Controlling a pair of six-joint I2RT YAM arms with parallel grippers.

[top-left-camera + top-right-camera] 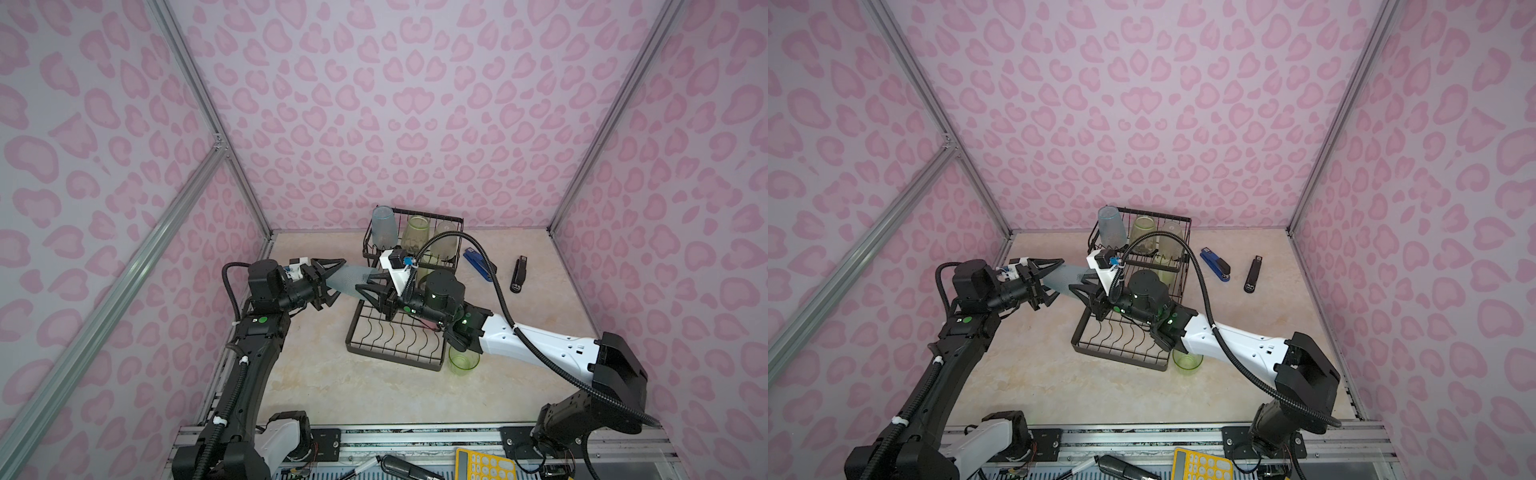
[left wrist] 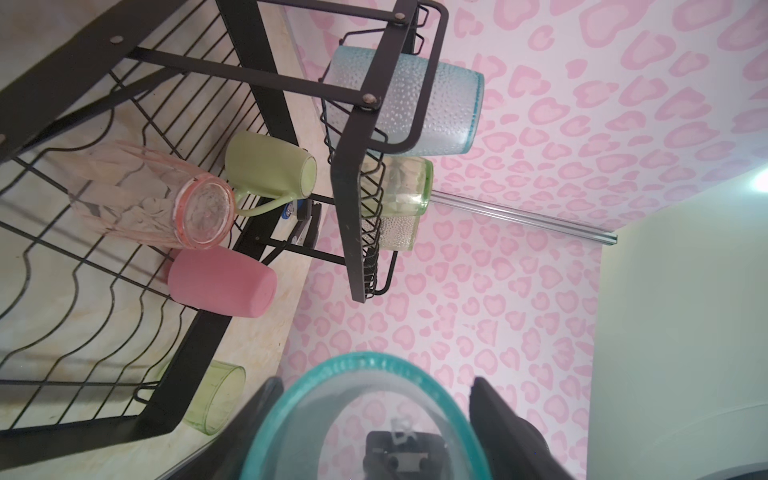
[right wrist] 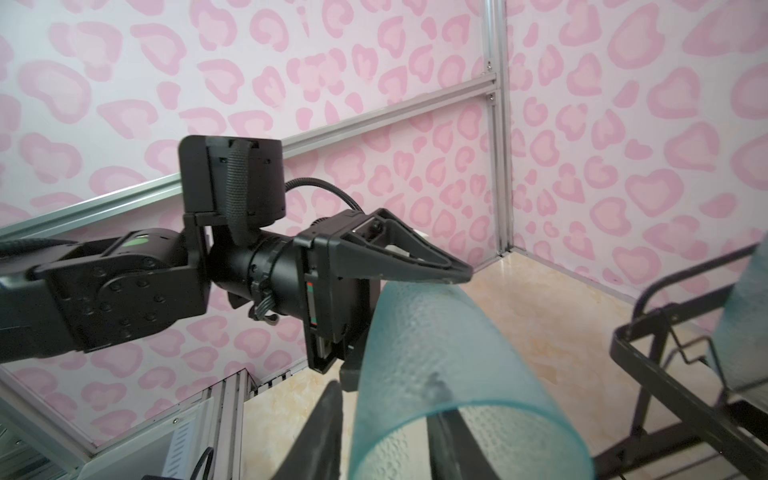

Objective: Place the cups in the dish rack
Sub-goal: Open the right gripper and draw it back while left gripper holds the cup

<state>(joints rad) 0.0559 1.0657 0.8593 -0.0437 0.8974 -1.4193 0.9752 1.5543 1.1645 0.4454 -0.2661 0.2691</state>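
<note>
A translucent blue cup (image 1: 353,282) (image 3: 440,353) hangs on its side above the left end of the black wire dish rack (image 1: 395,359) (image 2: 266,104). My left gripper (image 1: 341,277) (image 2: 374,380) is shut on its one end. My right gripper (image 1: 360,293) (image 3: 384,382) stands open at the cup's rim, one finger inside and one outside with a gap. The raised basket holds a blue cup (image 1: 383,226), a green cup (image 1: 415,232) and a beige cup (image 1: 444,239). On the lower tray are a pale-green mug (image 2: 270,166), a translucent pink cup (image 2: 153,195) and a solid pink cup (image 2: 220,282).
A green cup (image 1: 462,360) stands on the table at the rack's near right corner, under my right forearm. A blue stapler (image 1: 478,264) and a black stapler (image 1: 518,275) lie right of the rack. A yellow calculator (image 1: 484,463) rests on the front rail.
</note>
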